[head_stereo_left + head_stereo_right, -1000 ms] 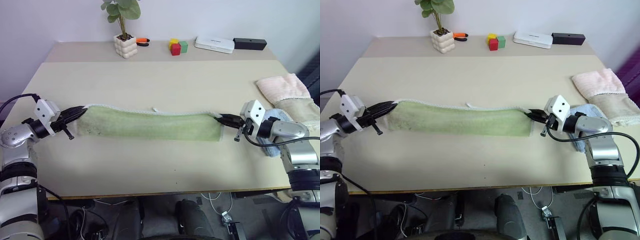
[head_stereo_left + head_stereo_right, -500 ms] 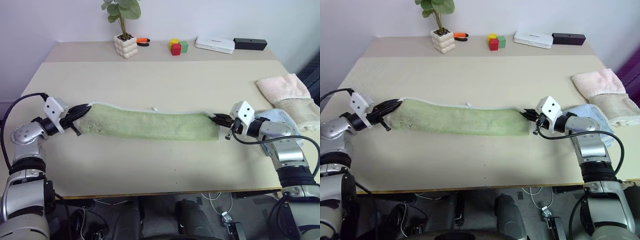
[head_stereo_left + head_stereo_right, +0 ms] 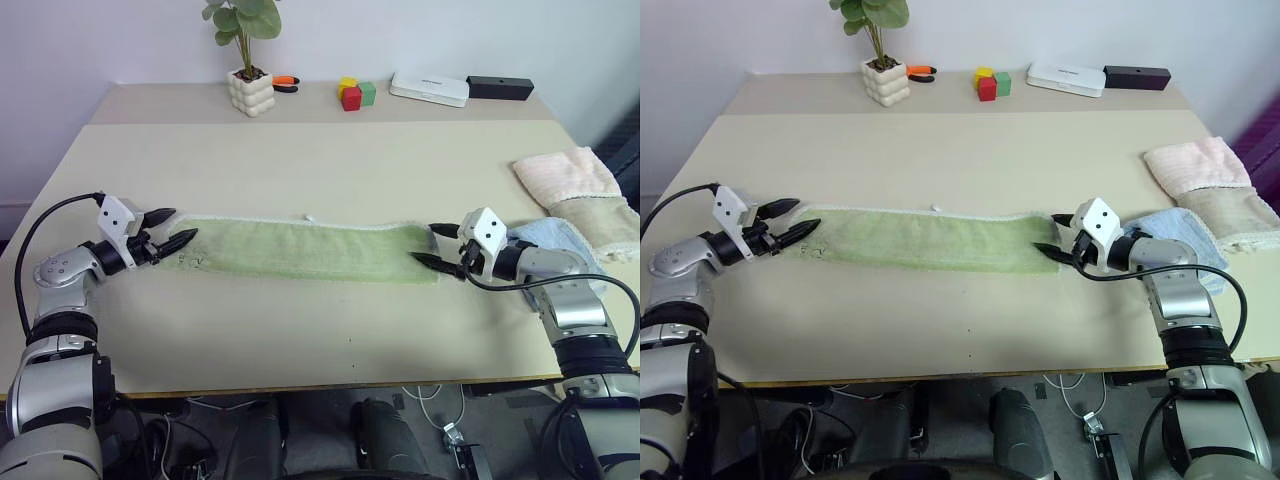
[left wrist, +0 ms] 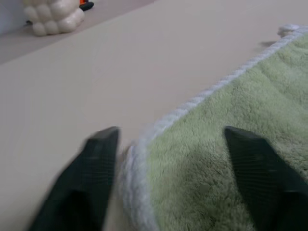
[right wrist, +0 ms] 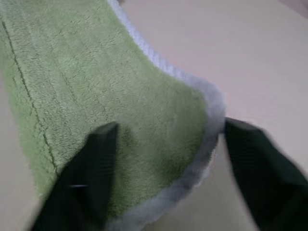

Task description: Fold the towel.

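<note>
Light green towel point(image 3: 300, 250) lying flat as a long, narrow folded strip across the middle of the beige table point(image 3: 330, 160), running left to right, whitish stitched edging along the far side, small white tag point(image 3: 310, 218) poking out at the far edge, small dark embroidered mark point(image 3: 190, 261) near the left end.

Left gripper point(image 3: 172, 228) at the towel's left end, jaws spread wide, one black finger either side of the corner, nothing pinched; in the left wrist view, white edging point(image 4: 144, 159) lying between the two parted fingers point(image 4: 91, 178).

Right gripper point(image 3: 432, 245) at the towel's right end, jaws likewise spread, fingers bracketing the end hem without clamping it; in the right wrist view, rounded towel corner point(image 5: 159, 144) resting on the table between the fingers point(image 5: 91, 168).

Surroundings: light blue cloth point(image 3: 555, 240) under and behind the right wrist, just beside the towel's right end. Pale pink towel point(image 3: 565, 175) and cream towel point(image 3: 600, 220) at the right table edge, well apart from the green strip. Along the far edge: potted plant in a white bubbled pot point(image 3: 250, 90), orange-handled tool point(image 3: 285, 82), coloured blocks point(image 3: 355, 94), white flat box point(image 3: 428, 88), black box point(image 3: 498, 87). None of these touching the towel.
</note>
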`<action>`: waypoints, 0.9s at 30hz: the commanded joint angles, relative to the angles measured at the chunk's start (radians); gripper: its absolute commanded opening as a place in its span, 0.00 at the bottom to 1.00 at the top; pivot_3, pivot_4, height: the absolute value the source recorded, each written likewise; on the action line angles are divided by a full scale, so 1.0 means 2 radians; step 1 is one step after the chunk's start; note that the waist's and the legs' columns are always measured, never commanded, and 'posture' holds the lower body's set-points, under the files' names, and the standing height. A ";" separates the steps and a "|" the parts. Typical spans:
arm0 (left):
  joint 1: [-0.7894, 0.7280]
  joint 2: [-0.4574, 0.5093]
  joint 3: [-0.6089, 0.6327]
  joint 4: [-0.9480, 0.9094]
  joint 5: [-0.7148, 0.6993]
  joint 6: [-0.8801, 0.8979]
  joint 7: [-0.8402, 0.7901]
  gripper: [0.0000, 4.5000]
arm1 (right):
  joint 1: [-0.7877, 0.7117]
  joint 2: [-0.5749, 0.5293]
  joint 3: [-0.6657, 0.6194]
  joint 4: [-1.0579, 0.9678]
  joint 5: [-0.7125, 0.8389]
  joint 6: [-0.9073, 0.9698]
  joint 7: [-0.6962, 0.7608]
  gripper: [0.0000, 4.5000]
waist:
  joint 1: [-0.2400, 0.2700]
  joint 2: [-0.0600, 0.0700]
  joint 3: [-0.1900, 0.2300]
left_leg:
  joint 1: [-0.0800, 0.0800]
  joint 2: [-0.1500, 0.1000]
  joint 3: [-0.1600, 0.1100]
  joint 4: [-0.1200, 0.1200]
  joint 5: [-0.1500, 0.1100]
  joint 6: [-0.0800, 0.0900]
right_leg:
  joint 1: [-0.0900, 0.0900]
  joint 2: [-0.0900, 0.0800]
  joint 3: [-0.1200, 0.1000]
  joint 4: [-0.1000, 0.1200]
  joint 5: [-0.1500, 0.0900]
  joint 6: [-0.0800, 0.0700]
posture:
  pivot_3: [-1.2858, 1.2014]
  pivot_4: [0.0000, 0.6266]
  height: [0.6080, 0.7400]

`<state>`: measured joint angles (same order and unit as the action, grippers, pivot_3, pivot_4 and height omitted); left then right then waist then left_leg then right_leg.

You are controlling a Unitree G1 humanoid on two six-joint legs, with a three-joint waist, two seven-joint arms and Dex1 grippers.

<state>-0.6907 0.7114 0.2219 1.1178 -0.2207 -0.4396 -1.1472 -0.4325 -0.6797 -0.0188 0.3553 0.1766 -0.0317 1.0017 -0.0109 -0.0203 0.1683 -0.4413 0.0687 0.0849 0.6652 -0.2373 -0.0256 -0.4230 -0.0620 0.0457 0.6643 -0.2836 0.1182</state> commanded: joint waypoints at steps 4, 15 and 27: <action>-0.028 0.031 0.053 0.000 -0.040 0.068 0.057 0.99 | -0.005 -0.002 -0.045 -0.050 0.052 0.046 -0.016 0.99 | 0.000 0.000 0.000 | 0.000 0.000 0.000 0.000 0.000 0.000 | 0.000 0.000 0.000 0.000 0.000 0.000 | 0.52 0.24 0.96; 0.062 -0.087 0.087 -0.325 -0.168 0.310 0.136 0.11 | -0.023 0.166 -0.070 -0.226 0.062 0.136 -0.281 0.11 | 0.000 0.000 0.000 | 0.000 0.000 -0.001 0.000 0.000 0.000 | 0.000 0.000 0.000 0.001 0.000 0.000 | 0.52 0.24 0.96; 0.143 -0.216 0.034 -0.449 -0.162 0.376 0.274 0.01 | 0.058 0.317 -0.027 -0.179 0.037 0.191 -0.417 0.01 | 0.000 0.000 0.000 | 0.000 0.000 -0.002 0.000 0.001 -0.001 | 0.000 0.000 0.000 0.000 0.000 0.000 | 0.52 0.24 0.96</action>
<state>-0.4066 0.2733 0.2880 0.2150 -0.5641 0.3158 -0.6226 -0.3304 -0.0467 -0.0496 -0.0284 0.2614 0.3666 0.1873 -0.0111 -0.0208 0.1675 -0.4419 0.0679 0.0809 0.6649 -0.2362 -0.0275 -0.4221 -0.0618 0.0454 0.6647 -0.2836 0.1182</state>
